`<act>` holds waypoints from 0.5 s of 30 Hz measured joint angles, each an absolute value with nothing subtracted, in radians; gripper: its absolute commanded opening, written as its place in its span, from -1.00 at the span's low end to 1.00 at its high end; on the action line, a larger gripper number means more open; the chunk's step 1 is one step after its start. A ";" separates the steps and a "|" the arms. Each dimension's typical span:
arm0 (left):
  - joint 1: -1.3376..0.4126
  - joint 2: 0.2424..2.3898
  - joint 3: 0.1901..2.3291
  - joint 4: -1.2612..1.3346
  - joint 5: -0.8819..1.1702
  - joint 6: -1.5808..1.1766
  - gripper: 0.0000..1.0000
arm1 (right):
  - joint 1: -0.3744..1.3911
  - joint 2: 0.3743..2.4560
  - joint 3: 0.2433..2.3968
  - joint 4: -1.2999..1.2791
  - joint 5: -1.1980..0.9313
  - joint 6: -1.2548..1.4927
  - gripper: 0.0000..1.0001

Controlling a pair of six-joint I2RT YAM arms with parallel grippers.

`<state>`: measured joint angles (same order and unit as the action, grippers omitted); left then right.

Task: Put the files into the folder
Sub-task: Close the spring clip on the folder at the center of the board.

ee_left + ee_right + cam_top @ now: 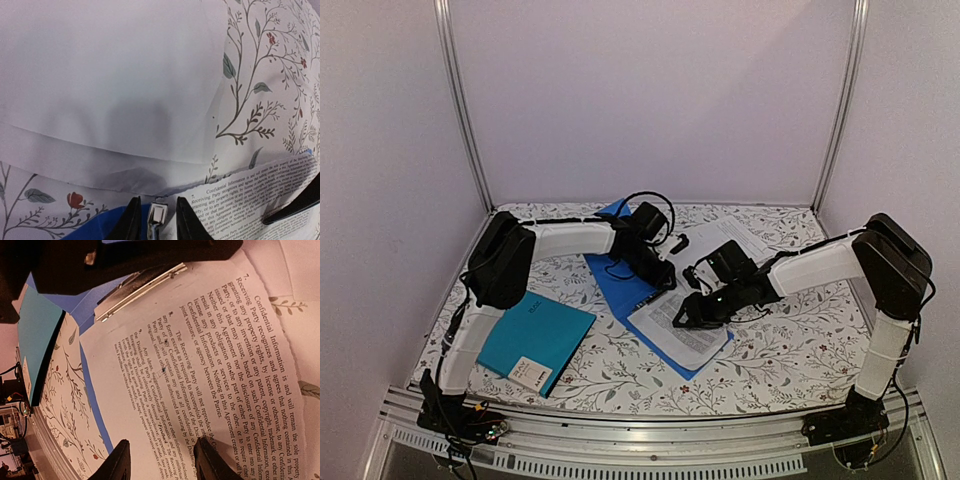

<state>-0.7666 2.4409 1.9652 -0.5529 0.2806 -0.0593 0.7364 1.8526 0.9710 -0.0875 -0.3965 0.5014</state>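
One printed file sheet (680, 325) (200, 365) lies on an open blue folder (618, 283), just below that folder's metal clip (140, 290). A second white sheet (725, 240) (110, 75) lies on the table behind it. The teal folder (535, 335) (37, 340) lies closed at the front left, its white label (532, 372) at the near corner. My left gripper (660, 272) (157, 202) is narrowly open, its fingers either side of the clip's lever (158, 216) with small gaps. My right gripper (692, 312) (161, 442) is open, tips down on the printed sheet.
The table wears a floral cloth (790, 350). White walls and metal posts (465, 110) close in the back and sides. A black cable (645, 198) loops above the left wrist. The two wrists are close together over the blue folder.
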 measured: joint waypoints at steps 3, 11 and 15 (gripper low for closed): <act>-0.766 2.442 1.969 -0.562 0.281 -0.055 -0.56 | 0.736 1.853 0.971 -0.088 -0.397 0.501 -0.10; -0.764 2.442 1.977 -0.564 0.285 -0.054 -0.73 | 0.736 1.853 0.971 -0.088 -0.398 0.505 -0.10; -0.763 2.442 1.979 -0.564 0.286 -0.053 -0.80 | 0.736 1.853 0.971 -0.088 -0.398 0.505 -0.10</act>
<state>-0.7628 2.4420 1.9789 -0.5636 0.2859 -0.0528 0.7364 1.8526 0.9710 -0.0875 -0.3981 0.5053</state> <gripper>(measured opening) 0.122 0.449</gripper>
